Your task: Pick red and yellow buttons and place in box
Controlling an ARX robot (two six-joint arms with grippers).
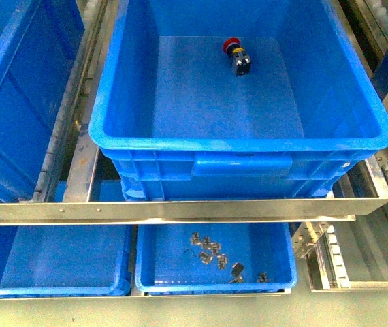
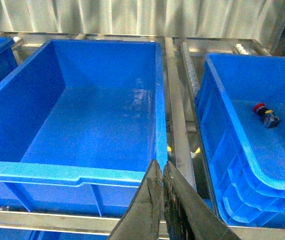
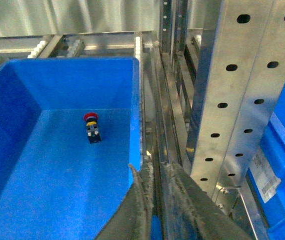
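Red button (image 1: 237, 56) lies in box (image 1: 248, 144); left claw (image 2: 160, 169) closed.

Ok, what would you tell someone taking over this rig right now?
Left gripper: shut, empty.
Right gripper: shut, empty.
Done: one red push-button switch lies on its side on the floor of the box, near its far wall.
Left: no yellow button or other red one shows in any view; locate them first.
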